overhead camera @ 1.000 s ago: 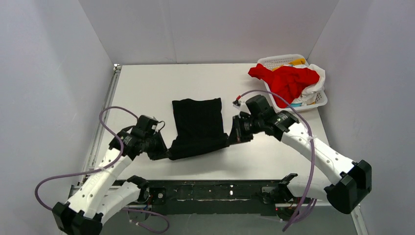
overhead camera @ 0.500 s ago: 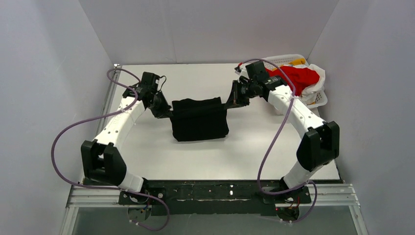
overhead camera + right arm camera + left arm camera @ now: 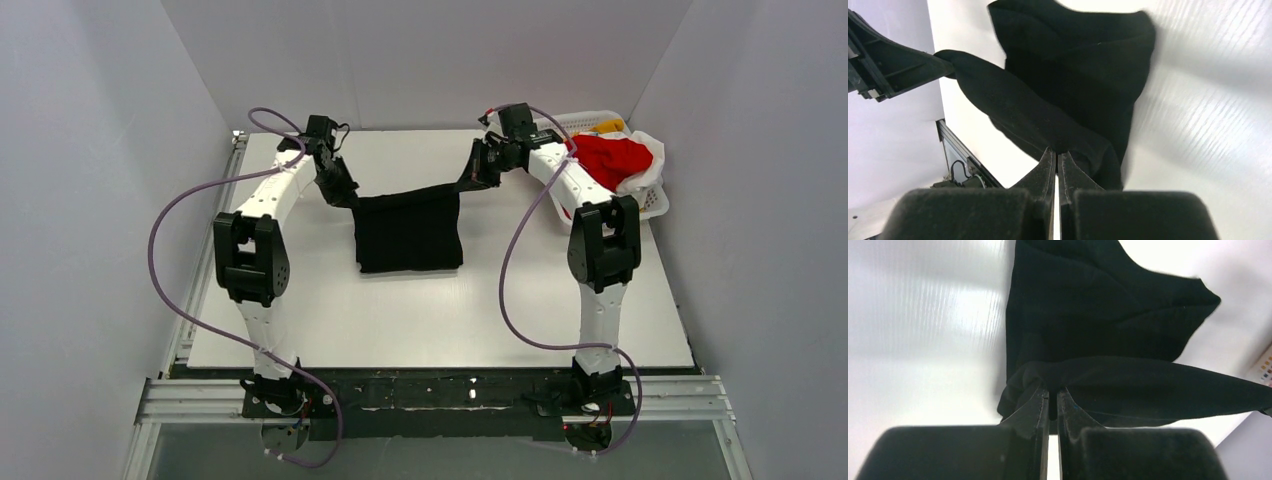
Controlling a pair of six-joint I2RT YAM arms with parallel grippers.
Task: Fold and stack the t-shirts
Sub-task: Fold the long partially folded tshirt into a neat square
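White tabletop (image 3: 300, 300) fills the middle of the overhead frame, and the black t-shirt (image 3: 408, 235) lies on it just above centre. A second ago the shirt's lower hem was held a little below the middle of the frame. Now that hem has been carried up to the cloth's upper edge, so the shirt is doubled over. The raised edge sags between the arms, seemingly a little off the surface. The fold looks nearly done, with only lowering and letting go remaining.

At upper right, the white lattice basket (image 3: 655, 205) holds the red t-shirt (image 3: 605, 158), with white cloth (image 3: 645, 175) and a bit of yellow cloth (image 3: 608, 126) beneath it.

The left claw (image 3: 350, 197) is pinched narrow on the shirt's upper-left corner. The right claw (image 3: 466, 183) is pinched the same way on the upper-right corner.
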